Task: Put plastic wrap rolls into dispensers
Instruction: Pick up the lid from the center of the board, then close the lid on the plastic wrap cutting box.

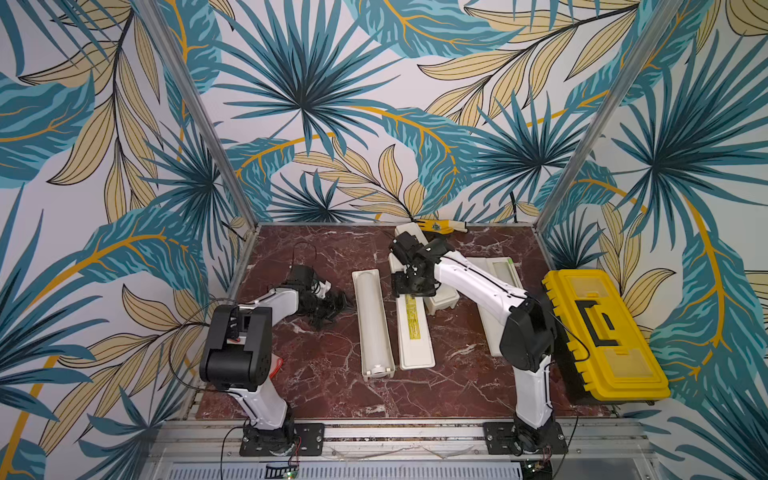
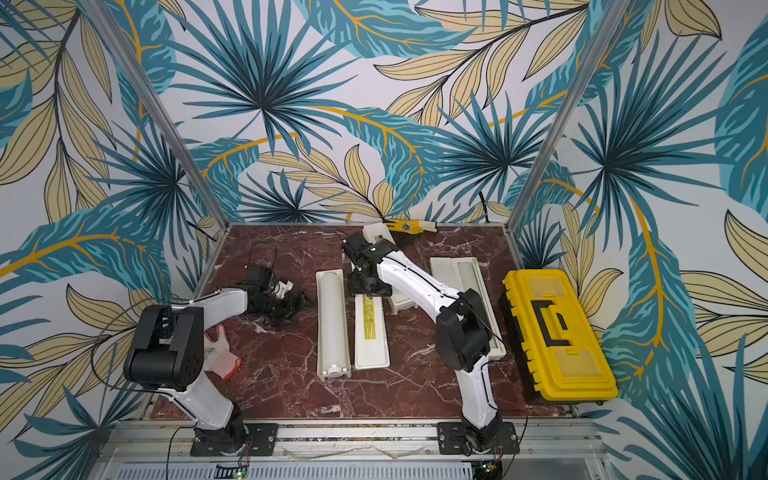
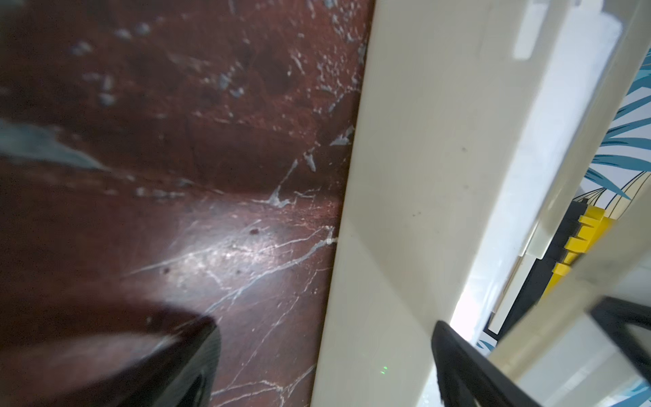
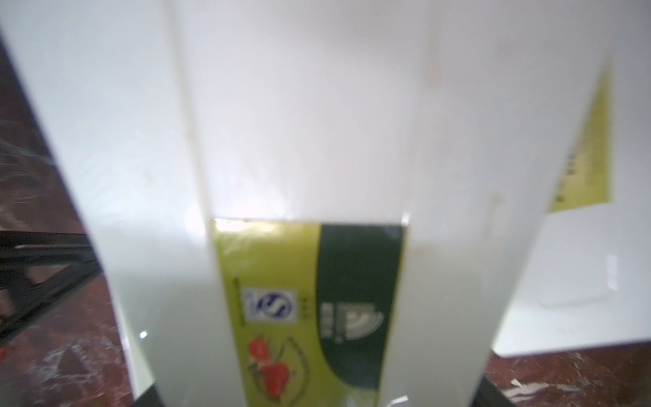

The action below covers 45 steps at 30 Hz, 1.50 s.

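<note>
Right gripper [image 1: 410,290] hangs over the far end of the open lid [image 1: 415,336], at the 12 o'clock end of its length. Its jaws straddle the lid's width, and in the right wrist view the yellow-green label [image 4: 310,310] fills the gap between them. I cannot tell whether the pads already bite the lid's edges or stand just off them. Left gripper [image 1: 334,305] sits low at the 9 o'clock side of the tray [image 1: 356,316], released, jaws spread and holding nothing. Its wrist view shows the cream side wall close by.

The plastic wrap roll [image 1: 372,320] lies seated along the tray, one end cap toward 6 o'clock. The lid is up off the table [image 1: 316,374], with the right gripper over it, at the tray's 3 o'clock side, so the step in hand looks like swinging it over toward 9 o'clock to shut it.

To do that well, hold the lid squarely by its long edges. Carry the free edge in an arc around the hinge rather than straight up, so the tray is not dragged. The left gripper is well placed to brace the tray's 9 o'clock wall against sliding. A hold at one end may twist so long a lid, so it should be pressed down along its length once it is over.

Two more dispensers are on the table. One [image 1: 442,301] is at 1 o'clock, partly under the right arm [image 1: 469,278]. The other [image 1: 505,270] is at 3 o'clock, near the yellow toolbox [image 1: 602,332].
</note>
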Available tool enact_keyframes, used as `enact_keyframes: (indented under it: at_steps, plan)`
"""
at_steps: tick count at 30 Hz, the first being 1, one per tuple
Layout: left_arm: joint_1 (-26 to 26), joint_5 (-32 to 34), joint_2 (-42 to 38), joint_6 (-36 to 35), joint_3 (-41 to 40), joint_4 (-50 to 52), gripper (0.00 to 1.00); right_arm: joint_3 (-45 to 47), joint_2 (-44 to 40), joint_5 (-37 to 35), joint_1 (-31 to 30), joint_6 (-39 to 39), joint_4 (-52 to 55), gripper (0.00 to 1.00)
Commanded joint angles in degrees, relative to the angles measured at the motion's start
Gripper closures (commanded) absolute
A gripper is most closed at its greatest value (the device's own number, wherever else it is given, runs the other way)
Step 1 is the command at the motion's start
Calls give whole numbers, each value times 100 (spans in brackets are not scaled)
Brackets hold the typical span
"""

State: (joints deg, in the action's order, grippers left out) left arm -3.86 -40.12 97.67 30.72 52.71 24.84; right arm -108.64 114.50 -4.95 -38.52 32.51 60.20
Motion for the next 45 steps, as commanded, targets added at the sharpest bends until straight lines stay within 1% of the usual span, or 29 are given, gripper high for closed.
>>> enact_keyframes:
  at_steps: [1,8,10,15,18,19,22,26,29,35,39,42,45]
  plan:
    - [-316,7,54,178,-306,29,6,-207,-52,-37,-49,142,425,35]
    - [-725,-229,-305,909,-865,-638,7,-715,227,-72,-168,389,570,35]
    - [-721,-272,-530,909,-1093,-607,7,-764,296,-57,-183,526,569,35]
    - [-725,-121,-982,542,-1605,147,7,-736,292,-93,-202,556,571,35]
    - [-730,-43,-1106,411,-1959,349,10,-721,251,-129,-206,548,559,35]
    - [-734,-39,-1133,416,-2064,344,12,-697,221,-124,-204,542,519,35]
    - [-803,-222,-1212,592,-2227,95,18,-626,195,-40,-203,557,418,35]
    - [-1128,-305,-1417,830,-2210,-51,25,-443,66,60,-208,581,220,35]
    - [-1396,-392,-1504,1148,-2272,-284,25,-253,-78,58,-206,557,73,35]
    - [-2014,-324,-1371,1657,-2142,-823,25,-263,-68,73,-207,418,186,35]
    - [-2035,-154,-1352,1649,-2065,-770,24,-514,65,17,-206,292,461,35]
    - [-1949,135,-1628,1501,-1918,-443,17,-750,269,44,-209,263,784,35]
    - [-1817,594,-2083,1140,-1575,152,7,-936,481,85,-270,299,985,35]
